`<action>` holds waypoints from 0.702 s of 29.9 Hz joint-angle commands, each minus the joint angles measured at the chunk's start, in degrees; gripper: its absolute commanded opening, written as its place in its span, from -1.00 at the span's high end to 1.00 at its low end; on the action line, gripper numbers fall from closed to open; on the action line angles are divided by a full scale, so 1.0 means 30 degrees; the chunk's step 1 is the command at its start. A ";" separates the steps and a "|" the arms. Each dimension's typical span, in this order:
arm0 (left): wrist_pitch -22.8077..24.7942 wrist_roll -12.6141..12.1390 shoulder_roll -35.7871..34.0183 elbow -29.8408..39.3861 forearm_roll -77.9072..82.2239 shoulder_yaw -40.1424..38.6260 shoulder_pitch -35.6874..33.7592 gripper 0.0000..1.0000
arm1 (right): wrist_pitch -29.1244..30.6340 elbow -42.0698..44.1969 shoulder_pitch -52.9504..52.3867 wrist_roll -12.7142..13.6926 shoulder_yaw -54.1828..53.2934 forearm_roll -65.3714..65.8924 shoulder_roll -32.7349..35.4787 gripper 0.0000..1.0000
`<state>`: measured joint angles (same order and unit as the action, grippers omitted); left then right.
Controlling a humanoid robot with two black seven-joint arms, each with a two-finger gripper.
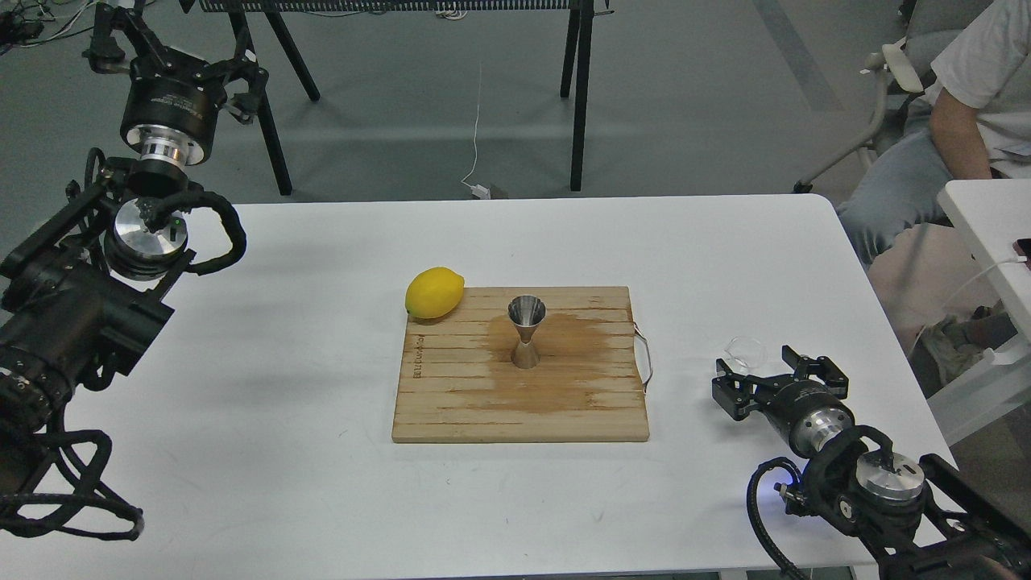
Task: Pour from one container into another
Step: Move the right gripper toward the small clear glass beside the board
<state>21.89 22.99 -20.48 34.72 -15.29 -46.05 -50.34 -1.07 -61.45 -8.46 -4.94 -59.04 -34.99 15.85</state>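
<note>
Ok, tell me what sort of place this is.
Probably a robotics lab or test room: a bare grey floor with loose cables, a white table staged with only a few objects, and a seated person close by.

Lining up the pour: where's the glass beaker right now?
In the head view, the glass beaker sits on the white table, right of the cutting board, just beyond the right claw.

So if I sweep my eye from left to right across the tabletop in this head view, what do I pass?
Left gripper, raised at the far left → lemon on the corner of the wooden board → steel jigger, upright on the board → glass beaker on the white table → right gripper, just in front of the beaker.
</note>
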 commanded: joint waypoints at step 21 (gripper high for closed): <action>-0.0031 -0.0018 0.0176 -0.0002 -0.0001 0.0029 -0.0036 -1.00 | 0.0267 0.0504 -0.0197 0.0211 0.0199 0.0061 -0.0480 0.06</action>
<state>21.89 22.94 -20.44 34.72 -15.29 -45.96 -50.36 -0.26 -59.94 -9.14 -4.30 -58.42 -34.80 14.46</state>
